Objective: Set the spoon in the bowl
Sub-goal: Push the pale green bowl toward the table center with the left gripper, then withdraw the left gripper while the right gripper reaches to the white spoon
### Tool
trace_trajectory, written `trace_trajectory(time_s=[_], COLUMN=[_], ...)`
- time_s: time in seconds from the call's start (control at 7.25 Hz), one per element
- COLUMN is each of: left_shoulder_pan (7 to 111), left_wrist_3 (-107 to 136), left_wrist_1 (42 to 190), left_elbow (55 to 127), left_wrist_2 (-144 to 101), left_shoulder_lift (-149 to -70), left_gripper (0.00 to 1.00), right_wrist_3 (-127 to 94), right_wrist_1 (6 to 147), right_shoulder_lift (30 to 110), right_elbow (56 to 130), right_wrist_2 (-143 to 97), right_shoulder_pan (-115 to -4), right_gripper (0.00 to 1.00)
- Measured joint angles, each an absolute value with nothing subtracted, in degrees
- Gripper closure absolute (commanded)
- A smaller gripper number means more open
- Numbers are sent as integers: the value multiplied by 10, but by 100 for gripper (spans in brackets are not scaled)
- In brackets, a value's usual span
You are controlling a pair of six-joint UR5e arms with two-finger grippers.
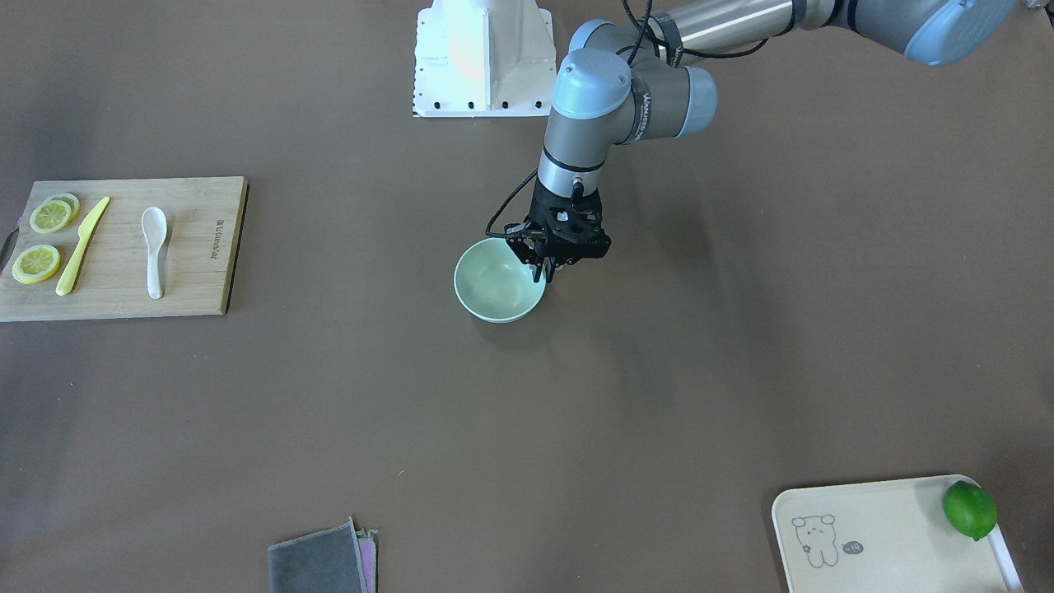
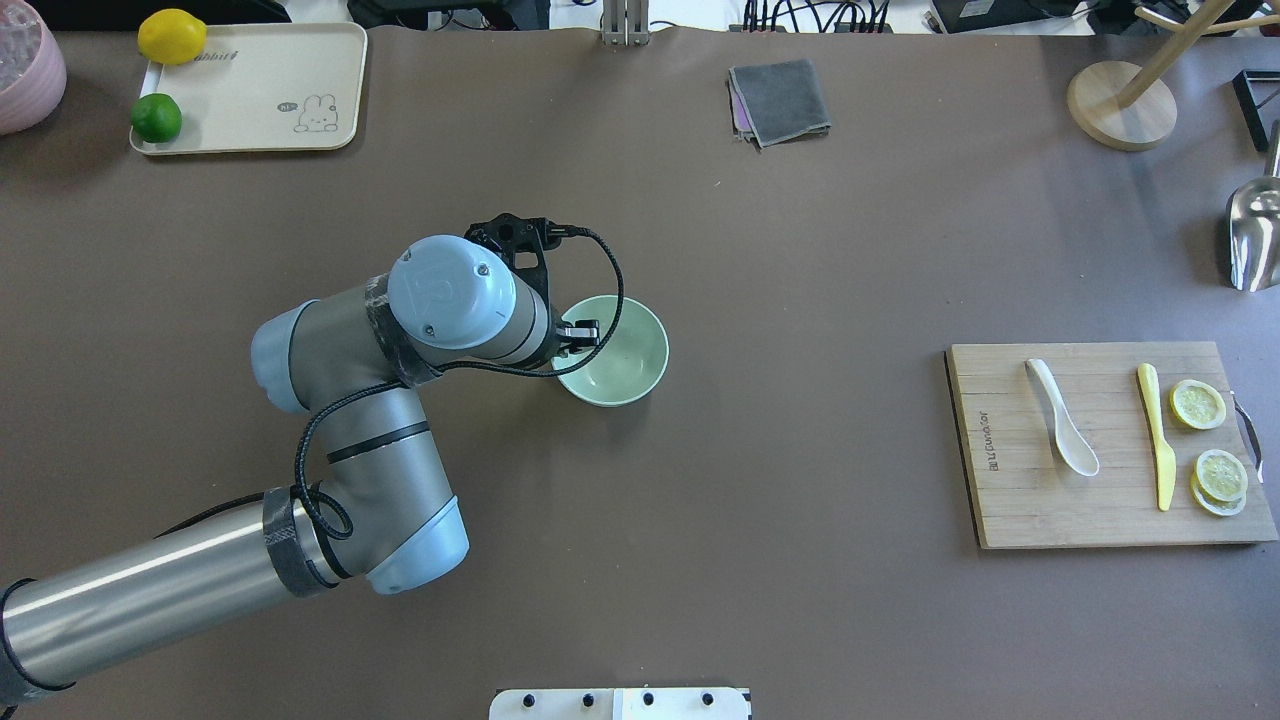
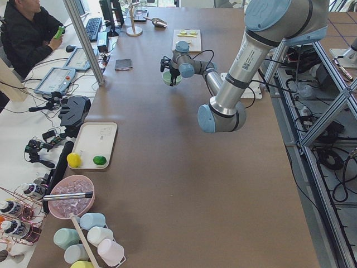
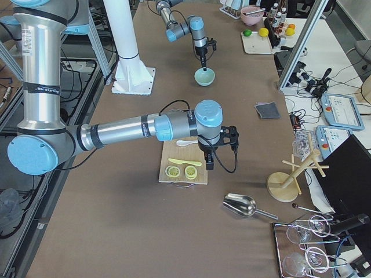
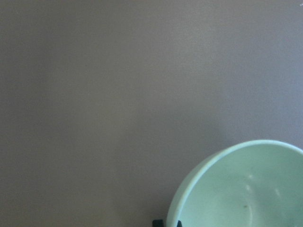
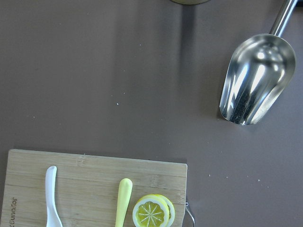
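Note:
The pale mint-green bowl (image 1: 494,288) stands mid-table, also in the overhead view (image 2: 625,365) and the left wrist view (image 5: 246,189). My left gripper (image 1: 543,270) points down at the bowl's rim on the robot's left side, with its narrow fingers closed on the rim. The white spoon (image 1: 154,247) lies on the wooden cutting board (image 1: 198,272), far from the bowl, also seen from overhead (image 2: 1062,420) and in the right wrist view (image 6: 51,198). My right gripper (image 4: 208,162) hangs above the board and shows only in the exterior right view, so I cannot tell whether it is open or closed.
A yellow plastic knife (image 1: 81,247) and lemon slices (image 1: 37,263) share the board. A cream tray (image 1: 889,527) holds a lime (image 1: 970,509). A folded grey cloth (image 1: 317,564), a metal scoop (image 2: 1255,235) and a wooden stand (image 2: 1120,105) sit near the table's edges.

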State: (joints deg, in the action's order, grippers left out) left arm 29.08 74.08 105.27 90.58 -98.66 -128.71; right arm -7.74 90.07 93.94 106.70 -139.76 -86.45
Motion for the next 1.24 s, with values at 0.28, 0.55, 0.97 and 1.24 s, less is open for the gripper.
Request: trace_trajectory(time_s=[0.28, 0.55, 0.97, 1.24], left_shoulder_pan=[289, 305, 369, 417], left_wrist_3=[744, 742, 737, 714], left_wrist_1=[1058, 1056, 1086, 1122], left_elbow=[910, 944, 1009, 1032], left_wrist_2=[-987, -993, -1005, -1006], left_shoulder_lift=[-1288, -1286, -1232, -1175], left_gripper=[16, 3, 2, 2], right_wrist_3=[-79, -112, -217, -304], right_wrist_1=[900, 899, 879, 785], right_shoulder_lift=[938, 932, 924, 922], right_elbow=[1067, 1080, 1135, 1129], right_wrist_2=[-1405, -1408, -1380, -1330], right_shoulder_pan=[-863, -839, -739, -656], right_gripper=[0, 0, 0, 0])
